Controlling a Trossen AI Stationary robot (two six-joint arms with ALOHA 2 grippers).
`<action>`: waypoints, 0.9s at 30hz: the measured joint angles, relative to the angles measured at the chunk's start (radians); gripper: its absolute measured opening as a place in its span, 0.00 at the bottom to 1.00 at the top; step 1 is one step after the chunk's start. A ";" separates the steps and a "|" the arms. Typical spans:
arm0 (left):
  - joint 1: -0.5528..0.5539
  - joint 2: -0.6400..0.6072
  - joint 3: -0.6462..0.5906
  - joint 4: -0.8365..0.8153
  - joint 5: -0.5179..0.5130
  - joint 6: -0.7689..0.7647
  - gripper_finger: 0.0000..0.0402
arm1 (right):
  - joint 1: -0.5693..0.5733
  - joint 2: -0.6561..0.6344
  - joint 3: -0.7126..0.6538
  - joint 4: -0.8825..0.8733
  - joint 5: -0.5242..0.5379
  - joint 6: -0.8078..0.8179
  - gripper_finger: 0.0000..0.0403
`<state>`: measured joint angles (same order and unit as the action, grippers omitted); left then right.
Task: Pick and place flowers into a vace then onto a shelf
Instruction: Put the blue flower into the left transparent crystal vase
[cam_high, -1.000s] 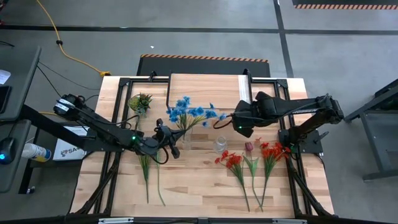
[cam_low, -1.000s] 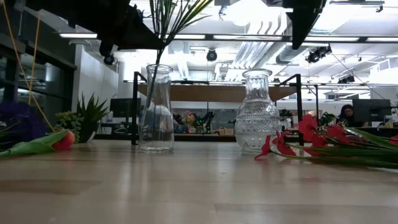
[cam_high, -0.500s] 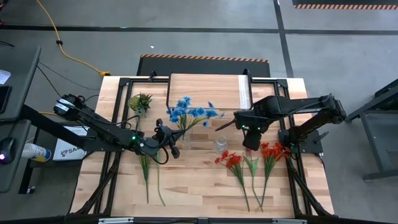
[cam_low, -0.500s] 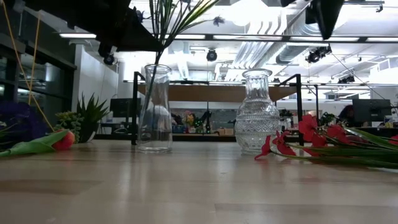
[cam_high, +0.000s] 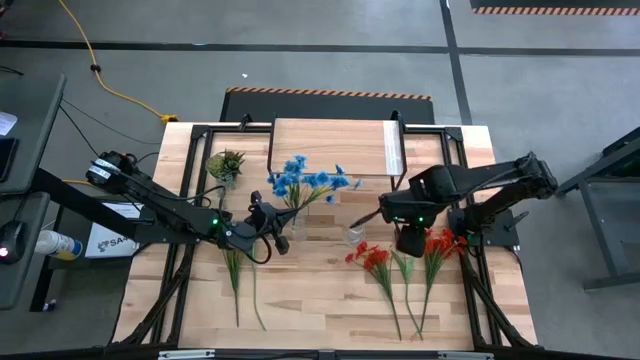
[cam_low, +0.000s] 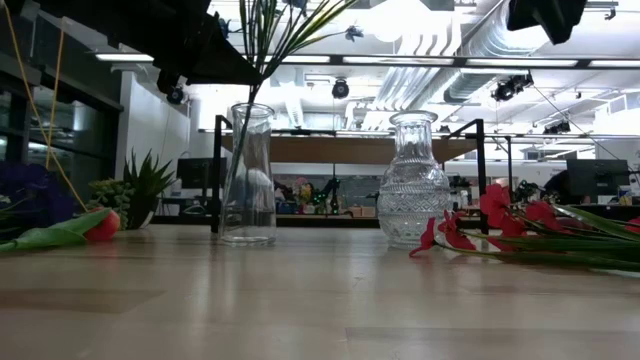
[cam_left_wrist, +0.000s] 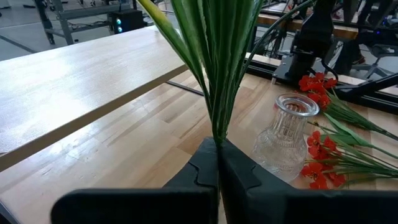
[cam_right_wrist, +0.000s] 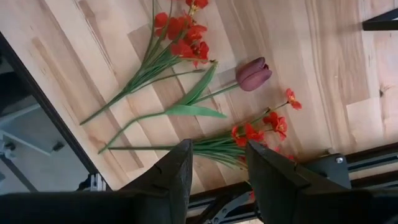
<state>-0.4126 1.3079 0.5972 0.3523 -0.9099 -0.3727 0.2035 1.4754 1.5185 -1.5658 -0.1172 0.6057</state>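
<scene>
My left gripper (cam_high: 274, 222) is shut on a bunch of blue flowers (cam_high: 305, 181), whose stem reaches down into the smooth glass vase (cam_low: 250, 175). A patterned glass vase (cam_high: 354, 234) stands empty beside it. My right gripper (cam_right_wrist: 221, 171) hangs open, pointing down, above red flowers (cam_right_wrist: 177, 34) and a maroon tulip (cam_right_wrist: 254, 73) that lie flat on the table. The shelf (cam_high: 330, 146), a light wood platform, stands at the table's far middle. My left gripper pinches the bunch's green stems (cam_left_wrist: 217, 132) between its two shut fingers, coming nearly level from the table's left and lying across them. Leaves and blooms lean away toward the far side. Below the fingers a stem (cam_low: 246, 118) slants down inside the smooth vase.
A small spiky green plant (cam_high: 225, 163) stands at the far left. More flowers lie on the near left (cam_high: 235, 282), an orange bloom (cam_low: 102, 226) among them. Red flowers (cam_high: 376, 259) spread over the near right. Black frame bars edge the table.
My right gripper has swung from beside the shelf toward the table's near right, over the red flowers, and has tipped from a slant to pointing nearly straight down. Its fingers stay apart. The bunch in the vase has kept still.
</scene>
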 joint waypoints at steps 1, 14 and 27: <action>0.000 0.000 0.000 0.000 0.004 0.000 0.11 | 0.007 0.000 0.000 0.003 0.004 0.012 0.35; 0.000 0.000 0.000 0.000 0.011 -0.003 0.17 | 0.068 0.000 0.000 0.008 0.064 0.052 0.35; 0.000 0.000 0.000 0.001 0.085 -0.006 0.24 | 0.068 0.000 0.000 0.010 0.086 0.049 0.35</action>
<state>-0.4126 1.3074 0.5972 0.3531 -0.8246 -0.3786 0.2710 1.4754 1.5185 -1.5555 -0.0307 0.6550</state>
